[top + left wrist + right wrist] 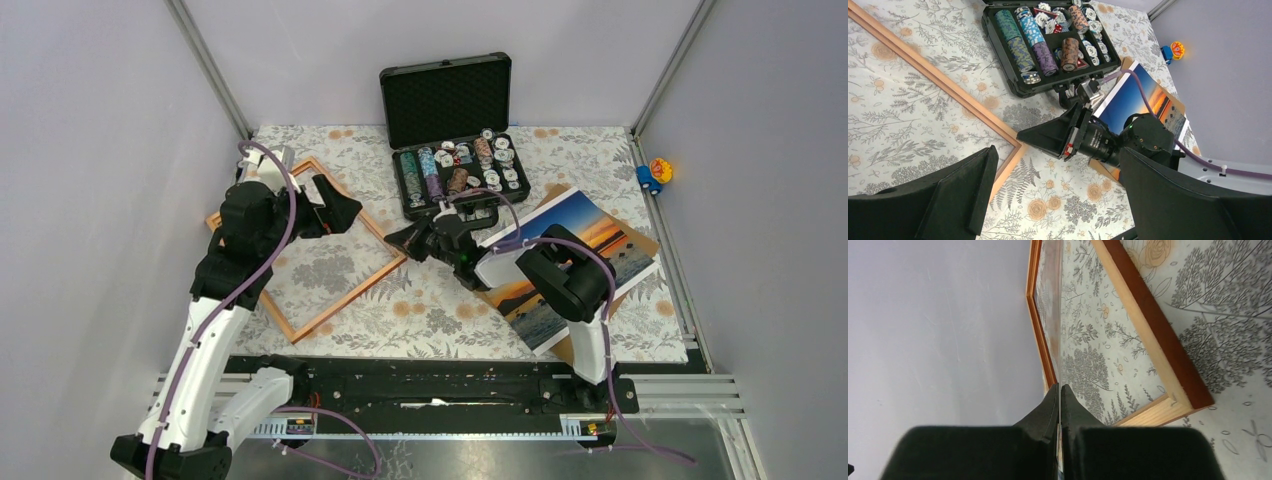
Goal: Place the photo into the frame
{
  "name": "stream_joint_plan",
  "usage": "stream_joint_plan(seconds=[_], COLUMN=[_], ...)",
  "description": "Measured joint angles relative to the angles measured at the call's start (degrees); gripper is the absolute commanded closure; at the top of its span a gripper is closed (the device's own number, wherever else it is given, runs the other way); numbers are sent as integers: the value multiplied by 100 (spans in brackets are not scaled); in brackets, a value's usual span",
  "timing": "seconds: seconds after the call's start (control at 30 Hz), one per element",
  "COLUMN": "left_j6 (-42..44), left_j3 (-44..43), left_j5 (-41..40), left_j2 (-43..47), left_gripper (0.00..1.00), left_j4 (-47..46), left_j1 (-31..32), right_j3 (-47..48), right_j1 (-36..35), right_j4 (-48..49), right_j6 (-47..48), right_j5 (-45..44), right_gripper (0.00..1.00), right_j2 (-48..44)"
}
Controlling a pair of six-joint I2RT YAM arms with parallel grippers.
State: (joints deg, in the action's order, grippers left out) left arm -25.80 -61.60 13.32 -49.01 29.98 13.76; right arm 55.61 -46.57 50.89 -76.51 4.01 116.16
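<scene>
- Photo (585, 225) lies face up on the right of the counter (430, 310), apart from the frame (350, 298) on the left; not inserted.
- Right tool (400, 240) pinched together on a thin clear sheet, between them.
- Left tool (340, 208) spread wide over the frame.
- Remaining: grasp, carry, seat photo.

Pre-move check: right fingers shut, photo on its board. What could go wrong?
1. The right fingers sit shut past the photo, which looks flat on its backing board: they hold a thin clear sheet.
2. Open left fingers hang over the frame, close to the right fingers: collision risk.
</scene>
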Motion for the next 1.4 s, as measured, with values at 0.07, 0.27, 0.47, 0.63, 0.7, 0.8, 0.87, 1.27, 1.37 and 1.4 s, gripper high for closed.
stream_joint_plan(seconds=[0.07,0.27,0.47,0.63,0.7,0.8,0.87,1.27,1.37,1.4], left_j6=[-15,-101,-428,-1043,-1388,-1871,-2240,-3399,-3289,-3259], left_j3=[-13,-105,-105,-2,149,404,597,1742,1810,1814], left_j5=[0,-157,-365,-518,-649,-785,-824,-1198,-1117,-1086], left_j2=[-48,-155,-234,-616,-831,-1152,-1412,-2693,-3316,-3471], left_gripper=[1,1,1,1,1,1,2,2,1,1], left_j4=[57,389,643,636,636,603,522,-817,-1200,-1292], left_j1=[0,0,0,0,0,0,0,0,24,28], right_j3=[-33,-46,-254,-317,-380,-389,-345,177,603,750], right_j1=[85,420,903,1362,1591,1956,2157,2763,2765,2769], right_j4=[-103,-695,-1432,-2494,-3053,-3888,-4336,-6590,-6898,-6988], right_j6=[197,1080,1934,2730,3091,3609,3912,5080,5248,5300], right_j5=[103,463,846,1080,1145,1169,1158,811,734,713], right_gripper=[100,100,100,100,100,100,100,100,100,100], right_j2=[-94,-713,-1731,-2570,-3045,-3799,-4205,-5685,-5799,-5836])
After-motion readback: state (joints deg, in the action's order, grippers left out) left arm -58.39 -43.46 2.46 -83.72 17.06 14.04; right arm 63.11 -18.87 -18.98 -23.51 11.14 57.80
